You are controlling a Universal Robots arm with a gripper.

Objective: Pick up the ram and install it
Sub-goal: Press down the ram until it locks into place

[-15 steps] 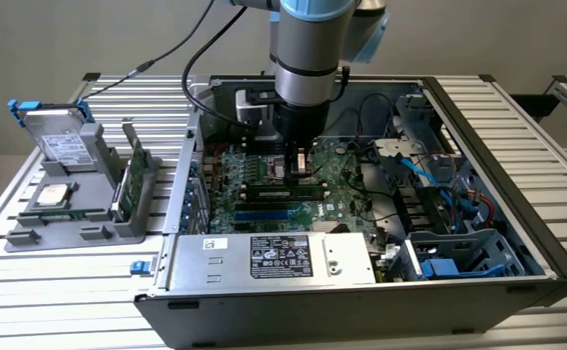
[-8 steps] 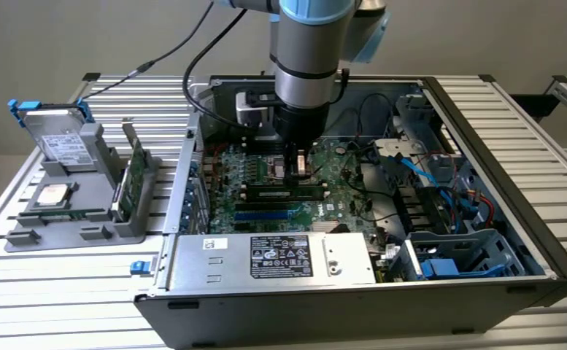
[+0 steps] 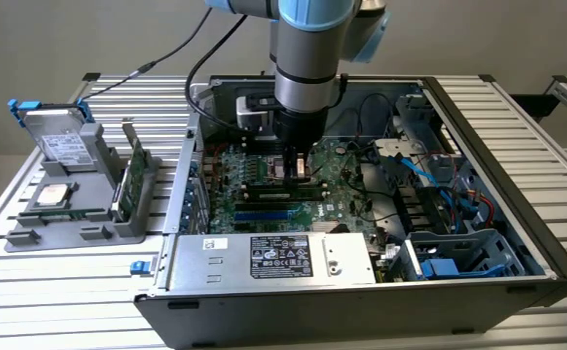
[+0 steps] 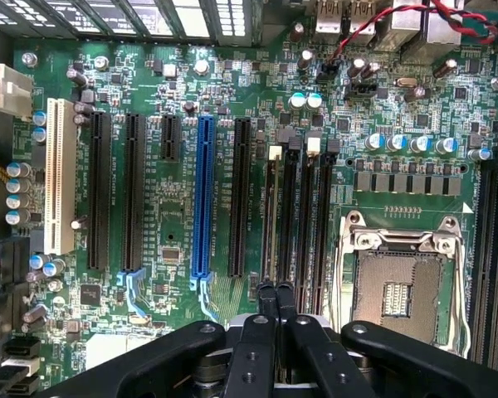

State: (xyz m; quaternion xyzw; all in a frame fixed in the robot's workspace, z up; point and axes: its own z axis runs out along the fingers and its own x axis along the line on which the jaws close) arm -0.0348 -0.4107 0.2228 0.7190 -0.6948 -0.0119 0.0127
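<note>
Now the gripper [image 3: 298, 173] is low inside the open computer case [image 3: 556, 266], just above the motherboard [image 3: 227, 191], with its two fingers [image 4: 266, 300] pressed together and nothing held between them. As far as I can judge, the ram [image 3: 281, 193] stands already in one of the memory slots, directly under the fingertips, so pick-up is done and I am at the seating step. From the wrist view I cannot tell if the stick is fully down or if its end clips are latched. To my mind, seating calls for pressure straight down onto the top edge, without side force, because a tilted stick may jam in the slot. On the exterior view's left, the gray holder [image 3: 69, 230] carries the hard drive [image 3: 64, 144] and the green expansion card [image 3: 135, 169].
</note>
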